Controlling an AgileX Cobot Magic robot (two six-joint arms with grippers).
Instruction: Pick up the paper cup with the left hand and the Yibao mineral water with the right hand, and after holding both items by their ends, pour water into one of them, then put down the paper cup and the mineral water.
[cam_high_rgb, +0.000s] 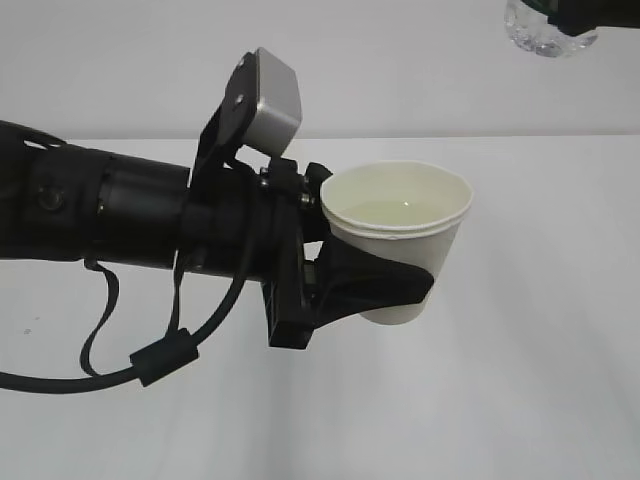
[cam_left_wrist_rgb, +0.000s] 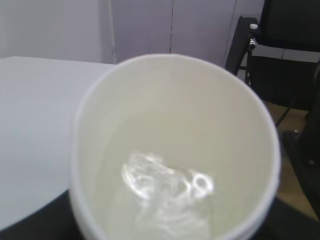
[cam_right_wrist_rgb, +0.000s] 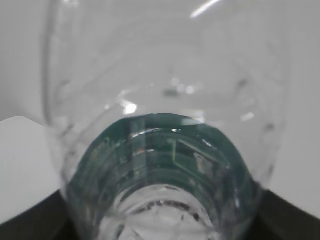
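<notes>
Above the white surface (cam_high_rgb: 540, 400), the left claw (cam_high_rgb: 385, 285) gripped the small white tapered paper cup (cam_high_rgb: 400, 235) around its lower wall, jaws partly spread to the cup's width, cup upright and clear of the surface. Water (cam_left_wrist_rgb: 165, 185) lay in the cup, so pouring appeared done or nearly done. The small clear ribbed plastic bottle with the dark green label band (cam_right_wrist_rgb: 160, 155) sat within the right claw, whose dark jaws flanked it at a matching partial spread; in the exterior view its body (cam_high_rgb: 548, 28) showed high near the far right corner, well apart from the cup. Setting both items down remained.
</notes>
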